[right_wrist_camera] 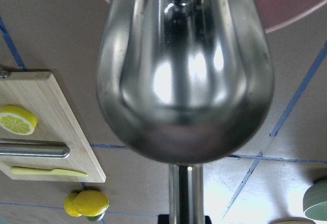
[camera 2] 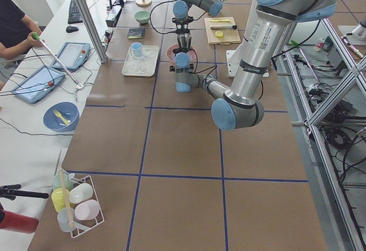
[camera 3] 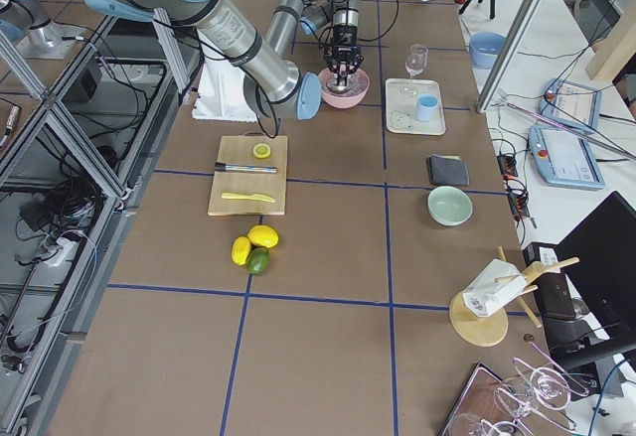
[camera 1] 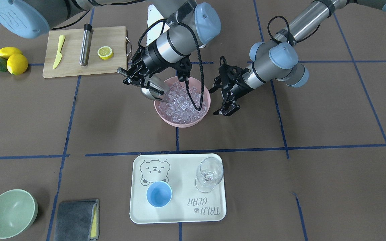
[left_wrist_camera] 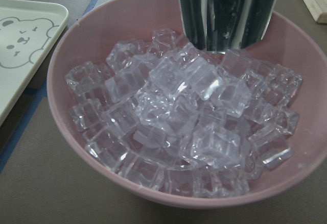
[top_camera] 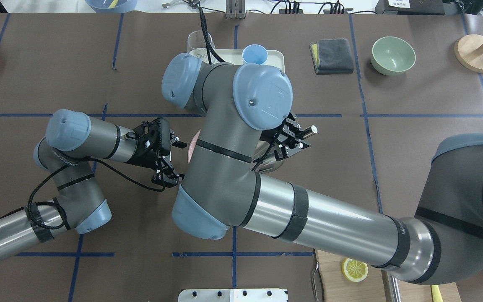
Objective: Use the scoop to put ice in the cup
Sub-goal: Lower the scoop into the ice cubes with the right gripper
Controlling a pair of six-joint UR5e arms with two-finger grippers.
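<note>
Steel scoop (camera 1: 150, 93): tipped mouth-down into the heap at the bowl's edge on the robot's right, with its handle sticking out over the table.
Ice (camera 1: 183, 103): clear cubes piled in the pink bowl (camera 1: 179, 123). I cannot tell whether any sit in the trough yet.
Cup (camera 1: 159, 194): light blue, upright and empty on the white tray (camera 1: 179, 167) beside a wine glass (camera 1: 209, 172), well apart from the bowl.
Progress: judged to be the loading stage. No cube has reached the cup, so the lift, carry and pour are all left.
Right gripper (camera 1: 133, 78): fingers clamped on the scoop's handle, wrist pitched down toward the bowl.
Left gripper (camera 1: 226, 112): fingers spread and holding nothing, hovering just beside the bowl's opposite side and angled toward it.
</note>
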